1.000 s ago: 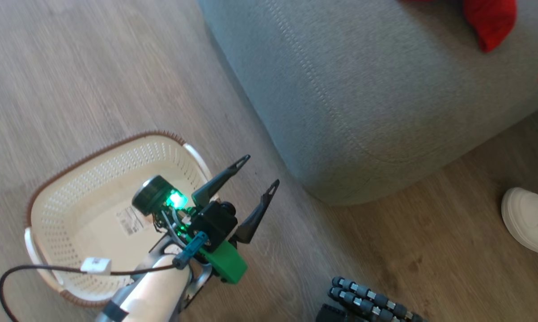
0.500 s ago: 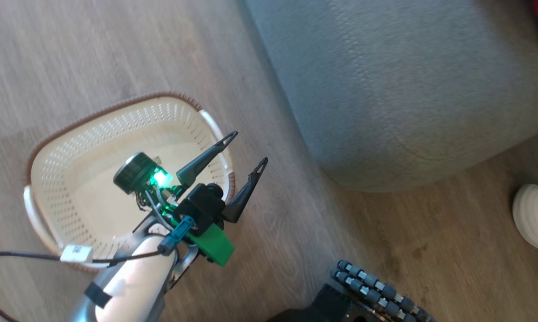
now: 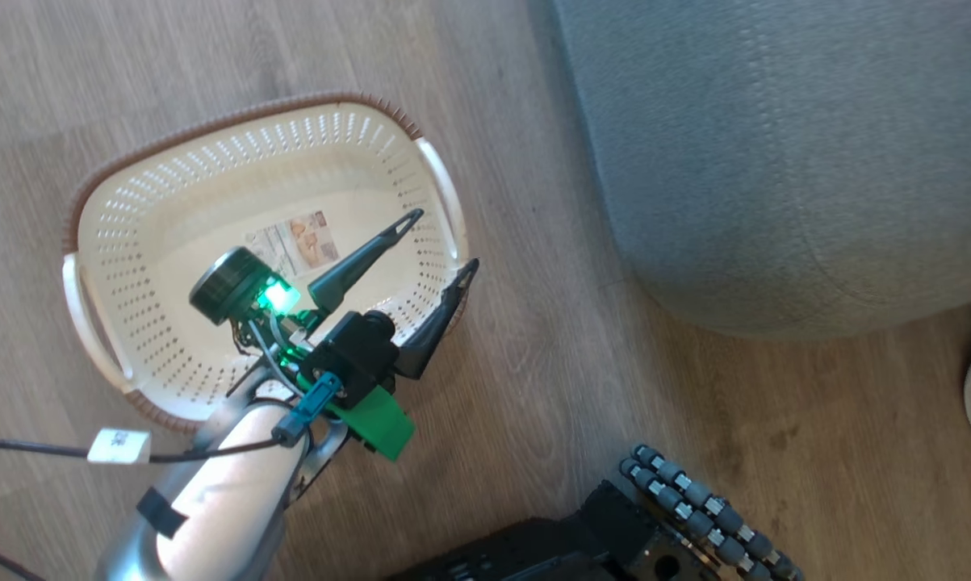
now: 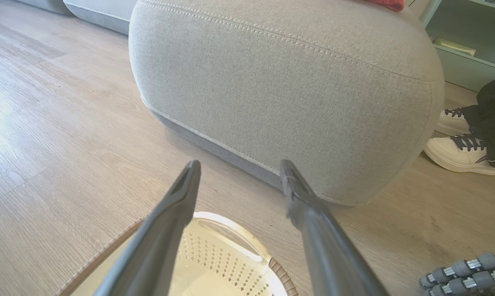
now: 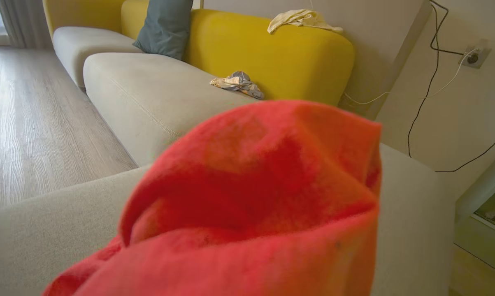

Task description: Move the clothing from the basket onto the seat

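Floorboards (image 3: 550, 387): left tool (image 3: 445, 240) gapes, right tool grips clothing (image 5: 251, 197).

Angled left arm (image 3: 219, 484) up-right from lower left; spread left gripper (image 3: 439, 242) wide, empty. Buried right gripper's fingers in clothing (image 5: 251, 197), probably pinched on it.
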